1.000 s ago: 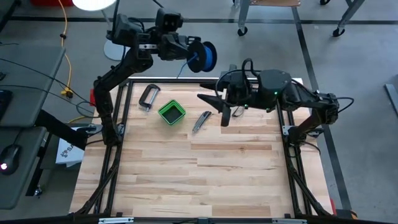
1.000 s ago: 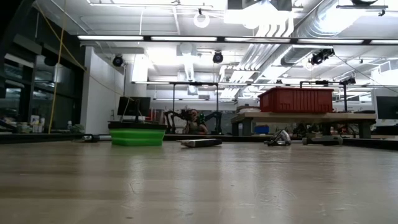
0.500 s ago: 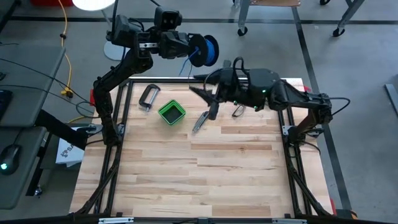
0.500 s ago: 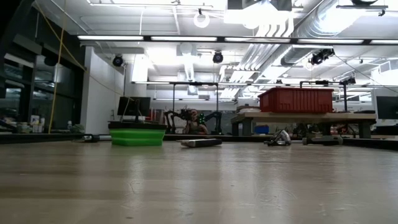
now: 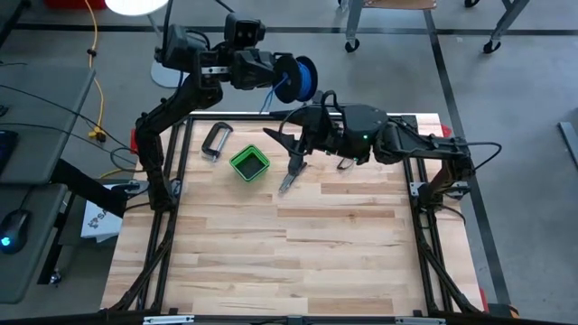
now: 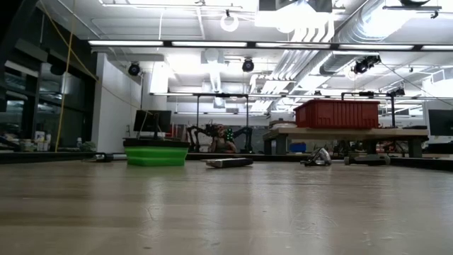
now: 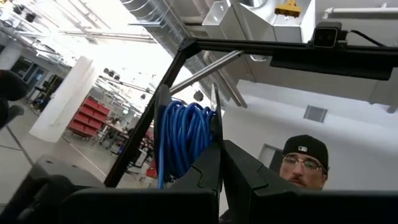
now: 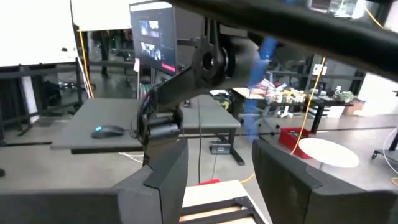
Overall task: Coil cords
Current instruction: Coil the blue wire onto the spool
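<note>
1. The left gripper [image 5: 271, 74] is up near the top centre of the high view, raised past the far edge of the desk [image 5: 298, 244]. Its fingers [image 7: 208, 171] are clenched tight on the spool [image 5: 296, 79], pinching the rim edge-on.

2. The spool is wound thick with blue wire [image 7: 183, 134]. From the left wrist it fills the middle of the frame, sitting right above the closed fingertips. A thin strand of the wire drops from the spool toward the desk's far edge in the high view, just left of the right arm's fingers.

3. The right gripper [image 5: 291, 150] reaches across from the right side and sits in the upper middle of the high view, just below the spool and above the desk. Its fingers [image 8: 165, 177] are partly open and there's nothing between them. No contact with the wire that I can see.

4. From the right wrist you look out between those two parted fingers at the left arm holding the spool, with a blurry blue streak at upper centre.

5. On the desk: a green box [image 5: 249, 162] in the upper left area, a small metal clamp [image 5: 215, 142] to its left, and a folding knife [image 5: 291, 178] just right of the box, right under the right arm's fingertips.

6. A person's head in a dark cap [image 7: 305, 149] shows at the lower right of the left wrist view.
</note>
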Motion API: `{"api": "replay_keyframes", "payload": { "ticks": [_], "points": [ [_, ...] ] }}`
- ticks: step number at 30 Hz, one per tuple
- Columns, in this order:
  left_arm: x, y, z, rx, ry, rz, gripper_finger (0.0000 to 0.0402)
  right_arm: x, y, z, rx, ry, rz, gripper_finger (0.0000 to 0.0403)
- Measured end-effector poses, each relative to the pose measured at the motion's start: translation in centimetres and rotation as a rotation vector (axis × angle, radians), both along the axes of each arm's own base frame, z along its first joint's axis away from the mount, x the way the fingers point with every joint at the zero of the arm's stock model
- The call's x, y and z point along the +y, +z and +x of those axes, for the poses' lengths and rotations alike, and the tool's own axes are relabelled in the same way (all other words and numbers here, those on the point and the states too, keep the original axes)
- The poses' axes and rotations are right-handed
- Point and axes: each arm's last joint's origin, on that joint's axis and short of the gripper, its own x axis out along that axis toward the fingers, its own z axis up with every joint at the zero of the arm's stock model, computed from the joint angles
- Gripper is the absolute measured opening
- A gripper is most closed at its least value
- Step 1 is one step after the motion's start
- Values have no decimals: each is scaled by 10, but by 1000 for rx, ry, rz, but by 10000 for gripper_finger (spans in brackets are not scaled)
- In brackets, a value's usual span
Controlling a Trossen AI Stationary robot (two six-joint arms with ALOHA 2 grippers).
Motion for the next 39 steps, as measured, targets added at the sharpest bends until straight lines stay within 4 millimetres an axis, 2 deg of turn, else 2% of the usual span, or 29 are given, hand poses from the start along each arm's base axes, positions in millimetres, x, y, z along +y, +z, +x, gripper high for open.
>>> {"api": "replay_keyframes", "payload": {
  "ticks": [13,15,19,23,25,31,39],
  "points": [
    [-11,0,3,-27,-6,7,1,4,1,1,6,25,-63,164],
    [-13,0,3,-35,-3,12,1,4,1,1,0,34,-72,138],
    [-15,1,4,-38,-5,7,1,5,2,1,-8,47,-80,26],
    [-14,2,2,-53,9,20,1,5,3,-1,-7,23,-83,7],
    [-10,5,-5,-78,43,44,1,7,5,-4,0,26,-80,4],
    [7,24,-47,-156,212,123,1,16,15,-22,-21,101,5,2],
    [17,25,-82,24,430,183,1,26,34,-51,-66,145,14,1]
  ]
}}
